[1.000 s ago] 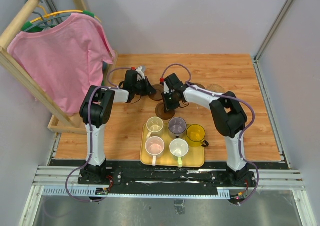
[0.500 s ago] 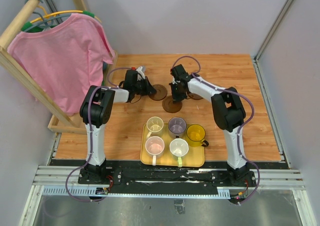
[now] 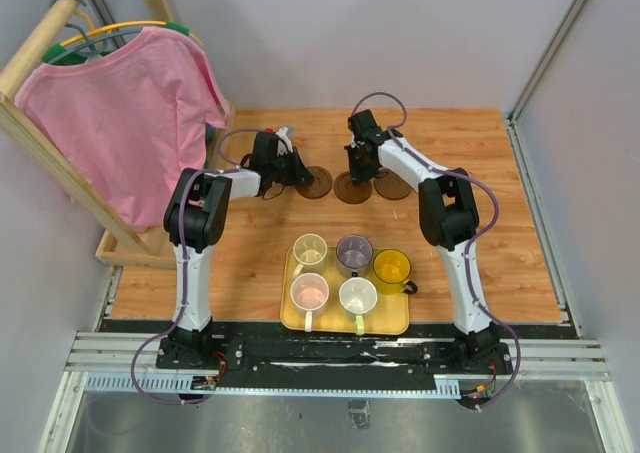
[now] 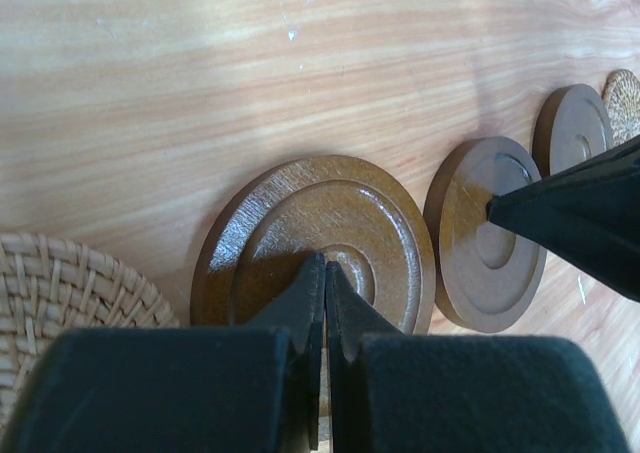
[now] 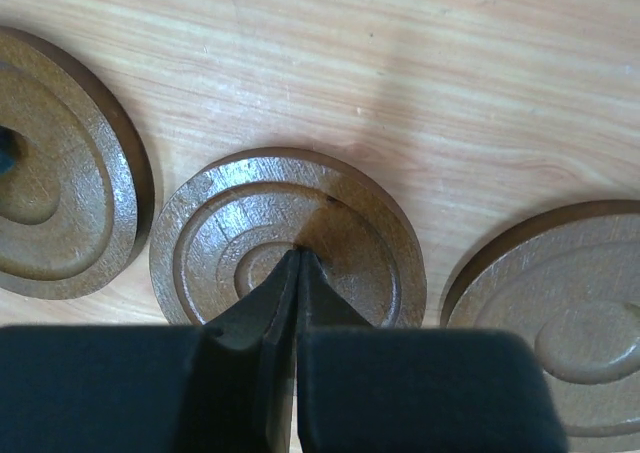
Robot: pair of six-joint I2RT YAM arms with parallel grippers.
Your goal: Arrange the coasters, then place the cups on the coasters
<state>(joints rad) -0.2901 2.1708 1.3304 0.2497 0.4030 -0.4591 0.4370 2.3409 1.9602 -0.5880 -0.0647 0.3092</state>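
Note:
Three dark brown coasters lie in a row at the back of the table: the left coaster (image 3: pixel 315 182), the middle coaster (image 3: pixel 351 188) and the right coaster (image 3: pixel 392 185). My left gripper (image 4: pixel 326 263) is shut, its tips resting on the left coaster (image 4: pixel 320 228). My right gripper (image 5: pixel 299 253) is shut too, its tips pressing on the middle coaster (image 5: pixel 285 238). A woven tan coaster (image 4: pixel 60 293) lies beside the left one, and another woven coaster (image 4: pixel 625 98) shows past the right one. The cups stand on a yellow tray (image 3: pixel 398 323): pale yellow (image 3: pixel 310 249), purple-grey (image 3: pixel 354 253), amber (image 3: pixel 391 267), pink (image 3: pixel 309 292), whitish-green (image 3: pixel 358 296).
A pink shirt (image 3: pixel 120 113) hangs on a wooden rack (image 3: pixel 60 163) along the table's left side, its base reaching the table edge. Grey walls close in the back and the right. Both arms stretch over the table's middle, either side of the tray.
My right gripper has slid the middle dark coaster from nearer the tray back into line between the other two. The left gripper has barely moved on its coaster.

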